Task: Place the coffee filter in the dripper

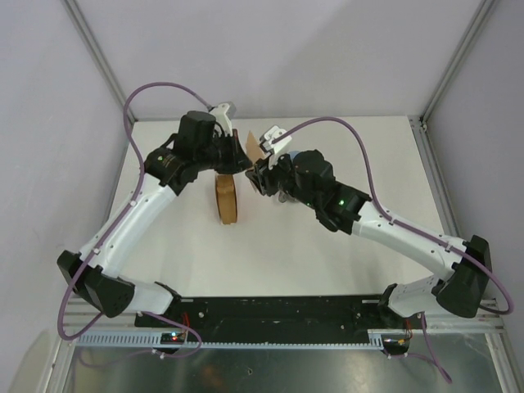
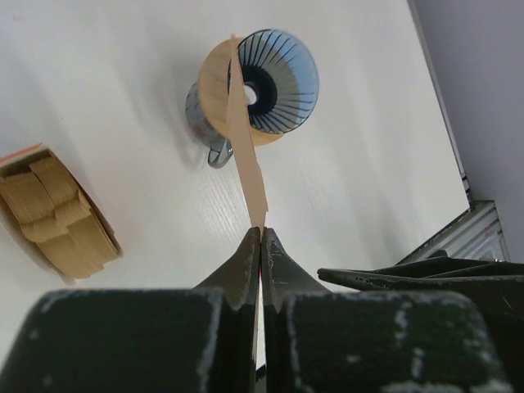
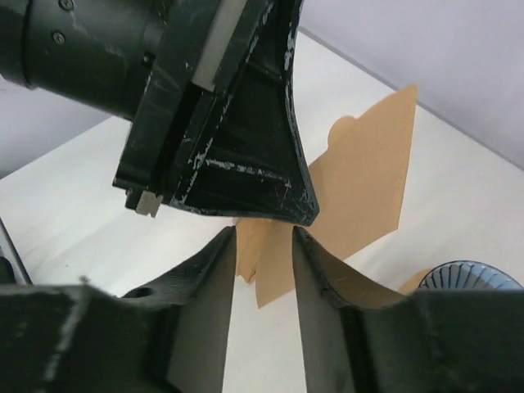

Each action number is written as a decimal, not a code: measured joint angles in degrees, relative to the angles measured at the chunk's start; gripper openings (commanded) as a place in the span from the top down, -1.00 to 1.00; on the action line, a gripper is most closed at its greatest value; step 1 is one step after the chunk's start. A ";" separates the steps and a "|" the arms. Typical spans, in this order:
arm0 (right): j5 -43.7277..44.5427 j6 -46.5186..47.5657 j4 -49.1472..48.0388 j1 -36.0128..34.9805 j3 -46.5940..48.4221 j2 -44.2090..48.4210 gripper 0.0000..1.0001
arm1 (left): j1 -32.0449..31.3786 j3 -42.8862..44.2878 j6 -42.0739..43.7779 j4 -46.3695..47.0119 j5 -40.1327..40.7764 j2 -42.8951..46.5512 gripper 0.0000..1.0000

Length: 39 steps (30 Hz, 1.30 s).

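Observation:
My left gripper [image 2: 260,229] is shut on the lower tip of the coffee filter [image 2: 244,147], a thin brown sheet seen edge-on and held above the table. The blue ribbed dripper [image 2: 282,78] with its tan wooden collar [image 2: 211,78] stands just beyond the filter's far end. In the right wrist view the filter [image 3: 364,176] hangs flat from the left gripper [image 3: 233,131]. My right gripper [image 3: 264,233] is open, with the filter's lower corner in line with the gap between its fingers. The dripper's rim [image 3: 467,274] shows at the lower right. In the top view both grippers [image 1: 242,160] [image 1: 259,173] meet at the filter [image 1: 250,146].
A thick stack of brown filters in a holder [image 2: 57,217] stands to the left, also in the top view [image 1: 228,199]. The dripper sits on a grey glass jug with a handle [image 2: 214,151]. The right arm's fingers [image 2: 426,274] lie close beside the left gripper. A metal frame rail [image 1: 430,164] borders the table's right edge.

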<state>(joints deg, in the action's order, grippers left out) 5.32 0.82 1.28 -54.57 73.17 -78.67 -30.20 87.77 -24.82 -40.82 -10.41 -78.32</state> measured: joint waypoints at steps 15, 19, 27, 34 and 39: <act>-2.19 -2.45 0.63 2.12 0.00 -4.24 0.38 | 0.13 -0.55 -4.74 -0.33 -0.22 -0.04 1.00; -3.48 -3.10 1.46 3.96 0.00 -5.01 0.67 | 0.13 -0.55 -4.79 -0.33 -0.46 -0.04 1.00; -8.92 -3.58 1.42 5.92 0.00 -5.01 0.96 | 0.13 -0.57 -4.76 -0.20 -0.74 -0.20 1.00; -13.94 -2.08 1.90 6.82 0.00 -5.01 1.00 | 0.17 -0.79 -4.42 -0.42 -1.44 -0.22 0.37; -19.80 -2.05 3.30 7.82 -0.11 -4.87 1.00 | 0.52 -0.59 0.22 -0.07 -1.07 -0.22 -0.41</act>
<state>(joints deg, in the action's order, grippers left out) -14.48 -1.23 4.58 -46.74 73.06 -83.55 -29.67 87.18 -24.60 -40.88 -11.49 -78.54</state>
